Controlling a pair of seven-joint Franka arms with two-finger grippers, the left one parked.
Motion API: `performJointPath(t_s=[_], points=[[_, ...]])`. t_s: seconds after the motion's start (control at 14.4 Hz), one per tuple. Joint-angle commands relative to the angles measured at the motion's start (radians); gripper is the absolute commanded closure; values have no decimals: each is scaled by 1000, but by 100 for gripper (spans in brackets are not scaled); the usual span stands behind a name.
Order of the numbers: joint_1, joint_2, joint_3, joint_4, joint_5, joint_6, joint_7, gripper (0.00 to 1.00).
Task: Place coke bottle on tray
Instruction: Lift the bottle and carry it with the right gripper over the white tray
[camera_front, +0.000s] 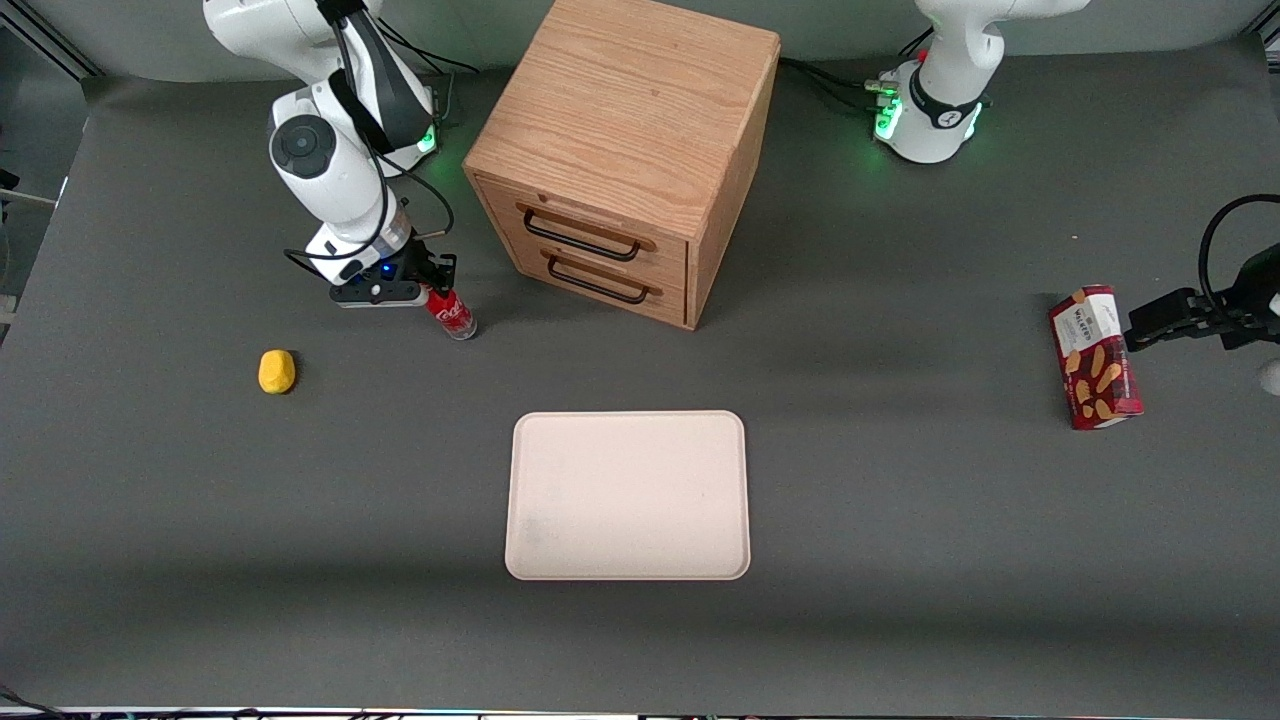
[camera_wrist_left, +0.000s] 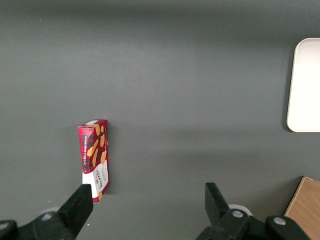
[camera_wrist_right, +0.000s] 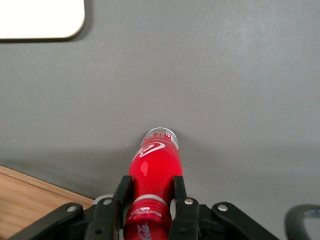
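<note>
The claw is clamped on the neck of the bottle, which is held above the surface in front of the cabinet, near its drawers, well apart from the tray, which lies nearer the front camera. The grip sits high, just under the cap, so the bottle could swing or slip during the carry and topple when set down on the tray.
</note>
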Motion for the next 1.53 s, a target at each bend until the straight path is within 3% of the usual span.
performJointPath(t_s=[0.0,0.42,0.76,0.97,1.46], points=[[-15,32,-6,203,-4,-178,-10,100],[-49,239,-36,798,-8,-626,-79,100],[-49,547,-38,1413,-8,-978,-84,100],[-49,664,-36,1601,-8,-983,-84,100],[-37,825,-26,1611,-14,-663,-84,100]])
